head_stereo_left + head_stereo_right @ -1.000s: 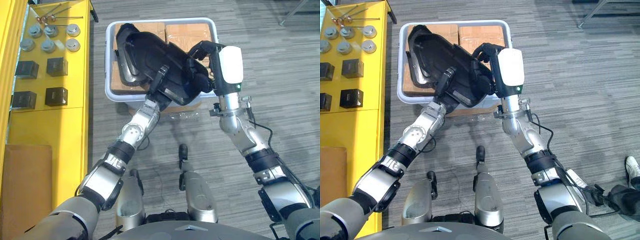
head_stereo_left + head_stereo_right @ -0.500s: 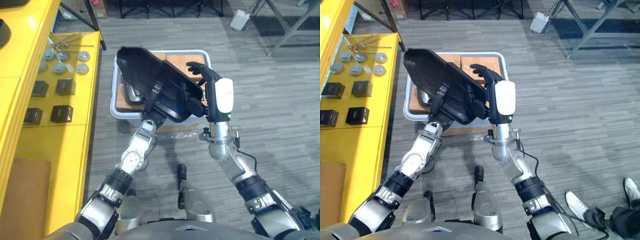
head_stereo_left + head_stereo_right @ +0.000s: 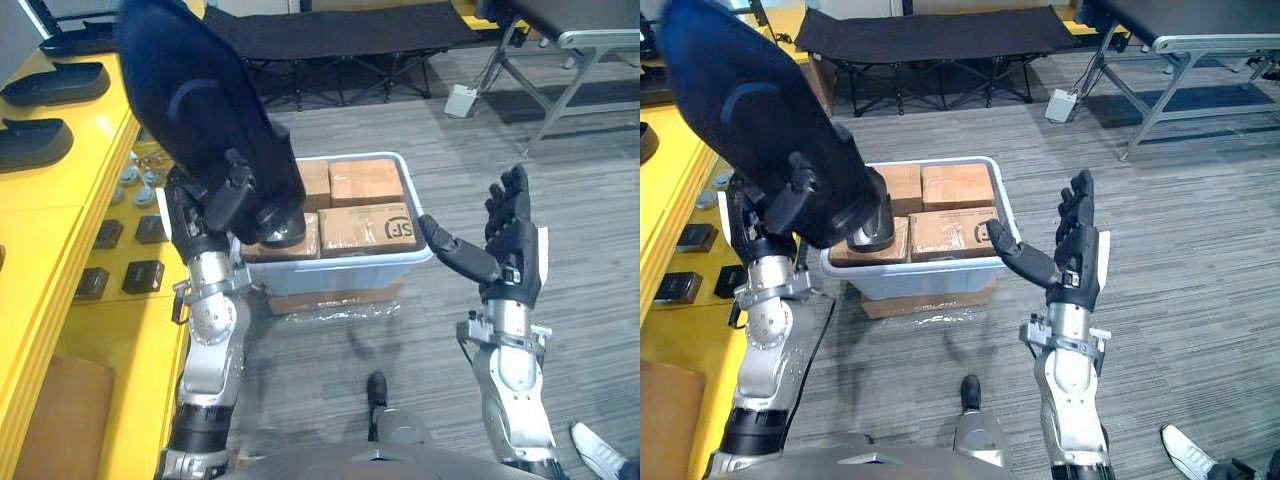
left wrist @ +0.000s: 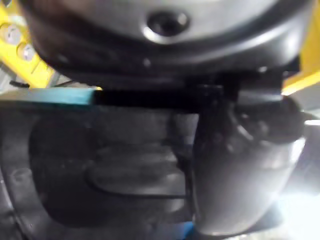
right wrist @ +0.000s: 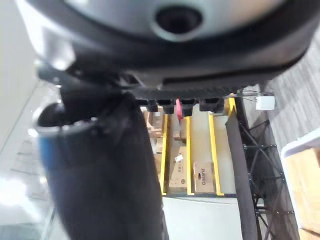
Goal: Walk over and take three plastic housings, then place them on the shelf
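Observation:
A large black plastic housing point(image 3: 190, 100) is held up high at the left, above the near left corner of the white bin point(image 3: 340, 272). My left hand point(image 3: 228, 198) is shut on its lower edge, and the left wrist view shows the dark shell point(image 4: 115, 165) close against the thumb point(image 4: 240, 185). My right hand point(image 3: 508, 248) stands apart to the right of the bin, open, with fingers straight up, thumb out and nothing in it. Three more black housings point(image 3: 55, 82) point(image 3: 28, 145) lie on the yellow shelf point(image 3: 45, 235) at the far left.
Several brown cardboard boxes point(image 3: 365, 225) fill the bin. Small dark blocks point(image 3: 140, 275) and metal discs point(image 3: 128, 180) sit on the shelf. A black cot point(image 3: 340, 30) and a metal frame point(image 3: 580, 50) stand at the back. A person's shoe point(image 3: 598, 460) shows at the lower right.
The camera has tilted up. My left hand has lifted the housing out of the bin and up to the left. My right hand has let go of it, opened and drawn away to the right.

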